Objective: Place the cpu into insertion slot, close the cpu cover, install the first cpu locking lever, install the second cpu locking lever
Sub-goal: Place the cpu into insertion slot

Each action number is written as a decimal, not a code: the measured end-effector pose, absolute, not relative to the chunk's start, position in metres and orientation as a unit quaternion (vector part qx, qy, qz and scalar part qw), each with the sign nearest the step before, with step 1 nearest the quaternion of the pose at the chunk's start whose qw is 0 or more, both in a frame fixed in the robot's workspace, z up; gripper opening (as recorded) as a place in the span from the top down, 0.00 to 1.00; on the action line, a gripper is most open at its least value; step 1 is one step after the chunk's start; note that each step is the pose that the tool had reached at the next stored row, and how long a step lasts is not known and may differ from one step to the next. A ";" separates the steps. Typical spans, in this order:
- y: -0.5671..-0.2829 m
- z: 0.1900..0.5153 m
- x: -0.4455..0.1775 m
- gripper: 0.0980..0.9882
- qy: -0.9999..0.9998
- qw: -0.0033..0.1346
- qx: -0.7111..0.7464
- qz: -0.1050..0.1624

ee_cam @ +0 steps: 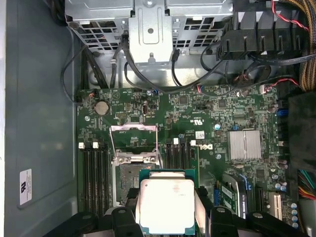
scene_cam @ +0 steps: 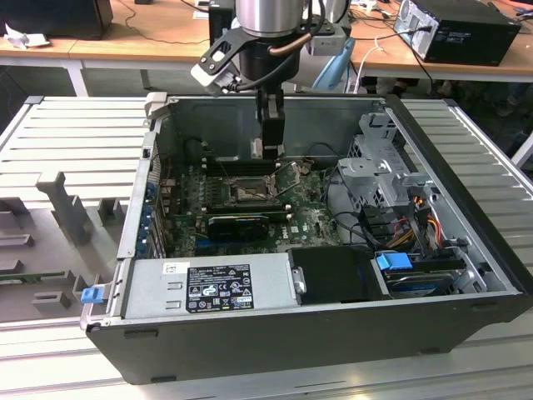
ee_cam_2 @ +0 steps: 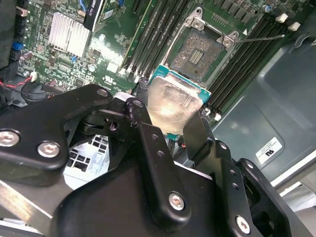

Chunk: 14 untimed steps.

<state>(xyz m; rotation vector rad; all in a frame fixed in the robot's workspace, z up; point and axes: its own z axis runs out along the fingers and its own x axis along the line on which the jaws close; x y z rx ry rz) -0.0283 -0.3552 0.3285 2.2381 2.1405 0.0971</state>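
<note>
My gripper (ee_cam: 166, 210) is shut on the cpu (ee_cam: 165, 205), a flat square chip with a dull silver top and a green edge. Its black fingers (ee_cam_2: 197, 129) clamp two opposite sides of the chip (ee_cam_2: 173, 101). The chip hangs above the green motherboard, partly over one edge of the insertion slot (ee_cam: 127, 178), a dark square socket (ee_cam_2: 196, 53) with a metal rim. The cpu cover (ee_cam: 133, 128) stands swung open beyond the slot. A thin wire lever (ee_cam_2: 261, 37) sticks out beside the socket. In the exterior view the gripper (scene_cam: 269, 152) reaches down into the open case just behind the slot (scene_cam: 247, 193).
Memory slots (ee_cam: 94, 177) flank the socket. A finned heatsink (ee_cam: 244, 144) sits on the board. A metal drive cage (scene_cam: 379, 167) with cables stands at the exterior view's right, and a power supply (scene_cam: 212, 283) lies at the case's front. The grey case wall (ee_cam_2: 266, 98) is close by.
</note>
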 end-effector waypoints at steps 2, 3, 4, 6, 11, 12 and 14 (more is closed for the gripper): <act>-0.355 0.328 -0.028 0.52 0.691 0.021 0.722 0.031; -0.355 0.327 -0.028 0.52 0.691 0.021 0.722 0.031; -0.355 0.327 -0.028 0.52 0.691 0.021 0.722 0.031; -0.355 0.325 -0.028 0.52 0.691 0.021 0.722 0.030; -0.355 0.321 -0.028 0.52 0.691 0.020 0.722 0.029; -0.355 0.320 -0.028 0.52 0.691 0.019 0.722 0.029; -0.355 0.319 -0.028 0.52 0.691 0.019 0.722 0.029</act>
